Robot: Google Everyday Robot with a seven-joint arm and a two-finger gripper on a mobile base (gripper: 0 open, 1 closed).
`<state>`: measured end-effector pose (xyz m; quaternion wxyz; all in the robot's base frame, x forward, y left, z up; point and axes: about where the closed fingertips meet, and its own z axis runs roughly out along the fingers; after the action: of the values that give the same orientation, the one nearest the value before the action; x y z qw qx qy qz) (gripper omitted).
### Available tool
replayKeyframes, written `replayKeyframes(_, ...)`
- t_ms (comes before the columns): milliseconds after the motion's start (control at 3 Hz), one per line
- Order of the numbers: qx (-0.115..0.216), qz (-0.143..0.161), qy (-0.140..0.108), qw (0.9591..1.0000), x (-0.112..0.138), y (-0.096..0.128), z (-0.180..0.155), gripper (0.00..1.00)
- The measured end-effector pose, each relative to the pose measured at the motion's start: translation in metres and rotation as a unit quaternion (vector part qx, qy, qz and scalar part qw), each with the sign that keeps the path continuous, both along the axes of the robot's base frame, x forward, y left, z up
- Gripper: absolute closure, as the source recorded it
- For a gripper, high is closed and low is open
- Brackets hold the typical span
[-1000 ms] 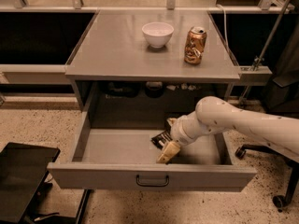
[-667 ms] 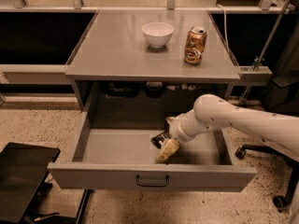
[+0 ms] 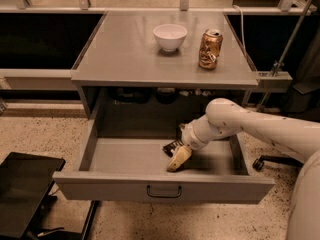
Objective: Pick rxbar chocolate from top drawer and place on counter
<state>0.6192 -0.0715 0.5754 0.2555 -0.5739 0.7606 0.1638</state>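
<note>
Step in hand, I'd say: getting hold of the bar. Gripper (image 3: 178, 160) is down inside the open drawer (image 3: 150, 188), right of centre, close to the front panel. It's open; can't tell if it's gripping anything. Bar (image 3: 171, 146) lies on the drawer floor just far-left of the gripper, partly hidden by it; touching or not, can't tell.

To do it well: thin flat wrapper, so go low, pinch across the narrow width & get a firm hold before lifting. Then draw back toward the near side before rising, since the counter (image 3: 125, 54) overhangs the drawer's far part & its lip is the main thing in the way.

Around: bowl (image 3: 170, 36) mid-far on the counter, can (image 3: 210, 49) just right of it, apart. Put-down looks safest left of the bowl. Black panel (image 3: 25, 194) near left, out of the way. Arm (image 3: 260, 129) comes in from the right, over the drawer's right wall.
</note>
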Motion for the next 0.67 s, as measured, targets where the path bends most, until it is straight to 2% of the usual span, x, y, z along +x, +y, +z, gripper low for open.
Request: replayKeyframes(667, 0.0, 0.0, 0.0, 1.0, 0.0, 0.0, 0.0001, 0.43)
